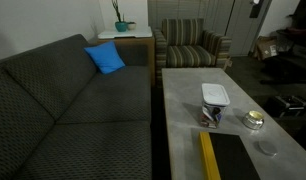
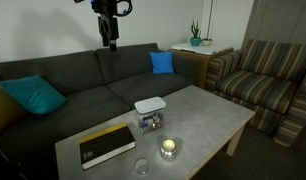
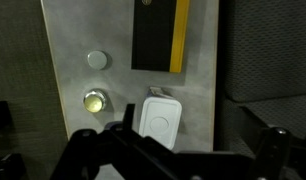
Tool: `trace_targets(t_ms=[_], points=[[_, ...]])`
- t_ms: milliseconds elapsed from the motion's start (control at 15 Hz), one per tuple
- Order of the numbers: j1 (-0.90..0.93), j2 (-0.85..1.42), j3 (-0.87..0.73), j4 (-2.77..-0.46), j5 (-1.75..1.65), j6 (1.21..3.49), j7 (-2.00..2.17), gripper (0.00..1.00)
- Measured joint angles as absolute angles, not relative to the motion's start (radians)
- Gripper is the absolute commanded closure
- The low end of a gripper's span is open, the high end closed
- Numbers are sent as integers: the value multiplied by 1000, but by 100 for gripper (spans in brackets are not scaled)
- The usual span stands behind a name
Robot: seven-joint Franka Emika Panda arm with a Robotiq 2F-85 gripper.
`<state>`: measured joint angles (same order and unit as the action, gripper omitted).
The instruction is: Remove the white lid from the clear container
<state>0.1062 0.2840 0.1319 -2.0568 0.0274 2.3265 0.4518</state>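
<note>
The white lid (image 1: 215,94) sits closed on the clear container (image 1: 211,114) near the middle of the grey table (image 1: 183,120). Both show in both exterior views, the lid (image 2: 149,105) on top of the container (image 2: 149,123). In the wrist view I look straight down on the lid (image 3: 160,118), and the container under it is almost hidden. My gripper (image 2: 111,42) hangs high above the table. Its dark fingers frame the bottom of the wrist view (image 3: 200,142), spread wide and empty.
A black and yellow book (image 2: 105,145) lies beside the container. A small round yellowish dish (image 2: 170,148) and a grey disc (image 2: 141,167) lie near the table's front edge. A dark sofa (image 1: 73,110) and a striped armchair (image 1: 188,45) border the table.
</note>
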Motion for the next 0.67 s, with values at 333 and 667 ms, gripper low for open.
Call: trace_targets(t_ms=[333, 667], points=[[115, 456, 118, -1917, 57, 2493, 381, 0], [112, 663, 115, -1730, 85, 2532, 275, 0]])
